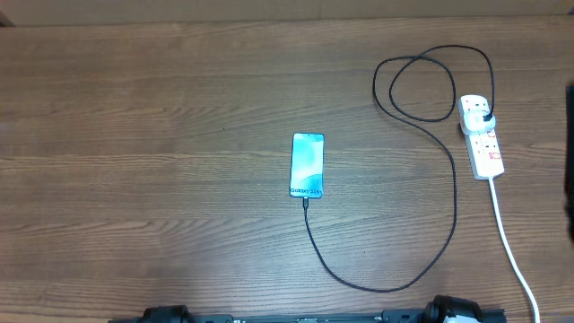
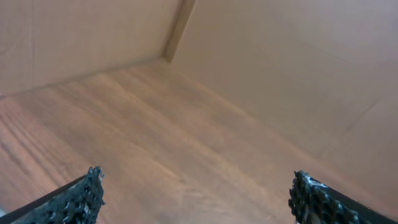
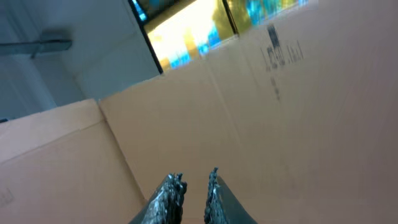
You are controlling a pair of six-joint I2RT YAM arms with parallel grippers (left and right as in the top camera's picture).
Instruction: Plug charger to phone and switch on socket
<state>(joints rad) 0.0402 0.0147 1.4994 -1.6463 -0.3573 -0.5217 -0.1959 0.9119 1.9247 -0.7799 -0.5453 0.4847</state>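
The phone point(image 1: 307, 165) lies face up in the middle of the table, its light blue screen lit. The charger's thin black cable point(image 1: 444, 224) runs from the phone's near edge, where its tip touches, round in a loop to a white plug point(image 1: 485, 117) seated in the white socket strip point(image 1: 481, 135) at the right. My left gripper point(image 2: 196, 180) is open and empty, above bare wood near the cardboard wall. My right gripper point(image 3: 194, 177) is shut with only a thin gap, holds nothing, and points at the cardboard wall. Neither gripper is near the task's things.
The socket's thick white cord point(image 1: 513, 247) trails to the table's front right edge. Cardboard walls point(image 2: 298, 74) stand round the table. The arm bases point(image 1: 453, 310) sit at the front edge. A dark object point(image 1: 569, 152) is at the far right edge.
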